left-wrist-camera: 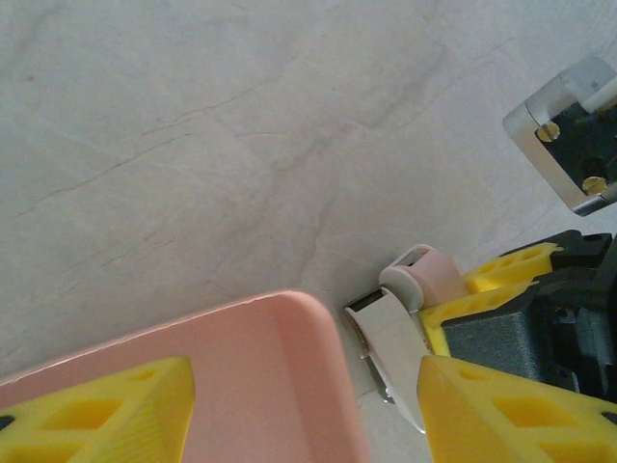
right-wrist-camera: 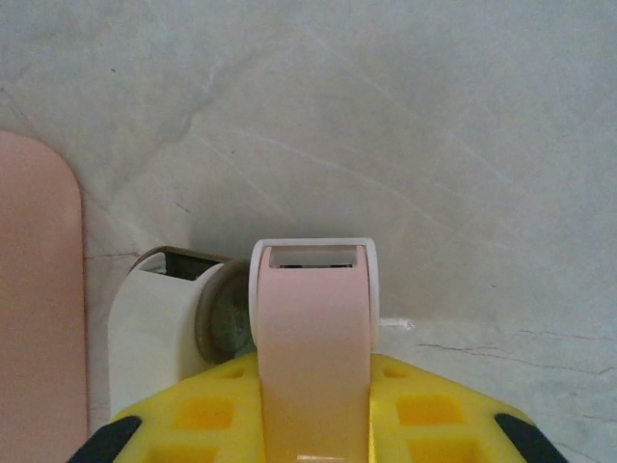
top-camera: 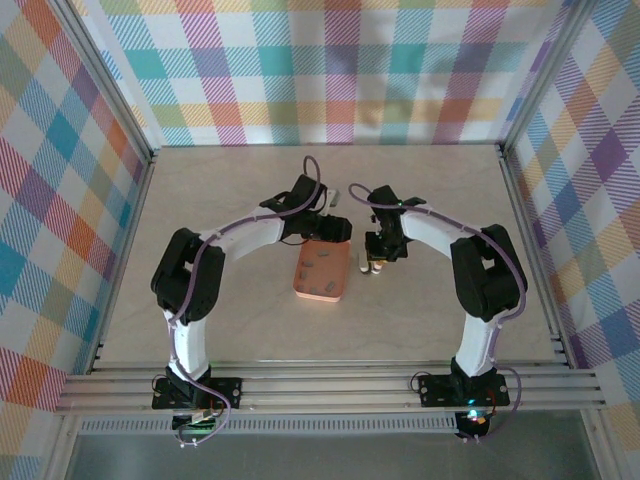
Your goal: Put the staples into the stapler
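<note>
The pinkish stapler stands between my right gripper's yellow fingers, which are shut on it, and a separate pale item stands just to its left. In the top view my right gripper holds the stapler just right of the orange tray. Small grey staples lie in the tray. My left gripper hovers open over the tray's far right corner. In the left wrist view the tray corner sits between its wide-apart fingers, with the stapler beside it.
A small pale bracket sits on the left gripper. A metal part of the right arm stands close to my left gripper. Plaid walls enclose the beige table, with free room on both outer sides.
</note>
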